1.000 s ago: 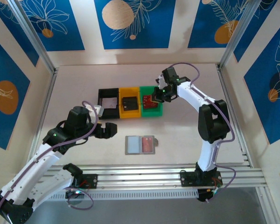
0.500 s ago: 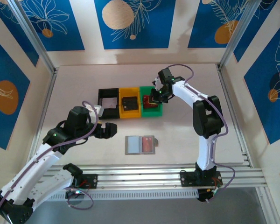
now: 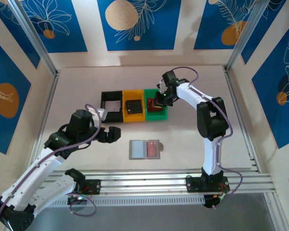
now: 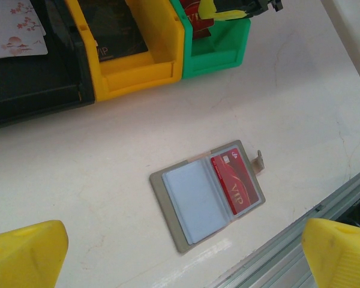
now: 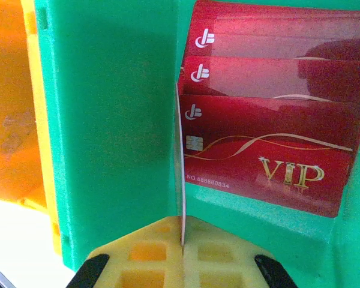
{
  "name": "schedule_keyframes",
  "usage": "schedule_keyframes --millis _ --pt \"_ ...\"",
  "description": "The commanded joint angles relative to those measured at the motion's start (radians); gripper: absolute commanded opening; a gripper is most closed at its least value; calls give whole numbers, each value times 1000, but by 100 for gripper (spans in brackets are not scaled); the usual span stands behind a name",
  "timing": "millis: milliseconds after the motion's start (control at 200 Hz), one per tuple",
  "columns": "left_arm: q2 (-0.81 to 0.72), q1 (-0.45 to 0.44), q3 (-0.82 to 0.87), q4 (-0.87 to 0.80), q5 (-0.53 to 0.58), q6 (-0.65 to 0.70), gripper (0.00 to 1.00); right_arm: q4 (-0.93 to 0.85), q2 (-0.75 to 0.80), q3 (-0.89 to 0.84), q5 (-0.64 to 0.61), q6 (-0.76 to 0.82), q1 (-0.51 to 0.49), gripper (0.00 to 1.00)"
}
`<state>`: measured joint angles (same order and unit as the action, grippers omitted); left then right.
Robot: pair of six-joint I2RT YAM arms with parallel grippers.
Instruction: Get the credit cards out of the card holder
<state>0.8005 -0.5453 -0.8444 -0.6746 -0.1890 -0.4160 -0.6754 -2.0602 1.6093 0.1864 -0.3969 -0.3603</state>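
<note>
1 black bin (image 4: 36,90), 1 yellow bin (image 4: 138,69) and 1 green bin (image 4: 219,57) sit in a row mid-table. 1 card holder (image 3: 145,149) lies open near the table's near edge, long axis left-right, 1 red card (image 3: 153,148) in its right panel. Left gripper (image 3: 111,134) gapes wide near its left end. Right gripper (image 3: 160,102) pinches 1 card (image 5: 181,180) edge-on over the green bin's 3 red cards (image 5: 264,150).

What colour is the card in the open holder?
Red, with VIP lettering; the card shows best in the left wrist view.
</note>
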Motion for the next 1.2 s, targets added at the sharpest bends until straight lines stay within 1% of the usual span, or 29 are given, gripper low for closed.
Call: schedule_keyframes --millis 0,200,330,470,795,930,1035,1195 --pt "-1 10 -2 -20 8 16 100 -33 -18 21 20 14 0 7" --pt "2 10 -1 -21 5 16 100 -39 -17 22 7 16 0 15" --pt "6 10 -6 -28 9 19 100 -48 -15 27 -7 13 0 18" --pt "3 10 -7 -31 22 17 100 -52 3 29 -27 6 3 19" --pt "5 10 -4 -31 15 11 100 -97 32 82 -51 -2 13 29" --pt "5 10 -2 -30 13 6 100 -112 62 101 -70 -6 19 30" --pt "5 10 -1 -29 4 1 100 -137 93 129 -78 -11 26 33" --pt "3 10 -1 -25 -22 -29 100 -159 188 141 -91 -25 25 33"
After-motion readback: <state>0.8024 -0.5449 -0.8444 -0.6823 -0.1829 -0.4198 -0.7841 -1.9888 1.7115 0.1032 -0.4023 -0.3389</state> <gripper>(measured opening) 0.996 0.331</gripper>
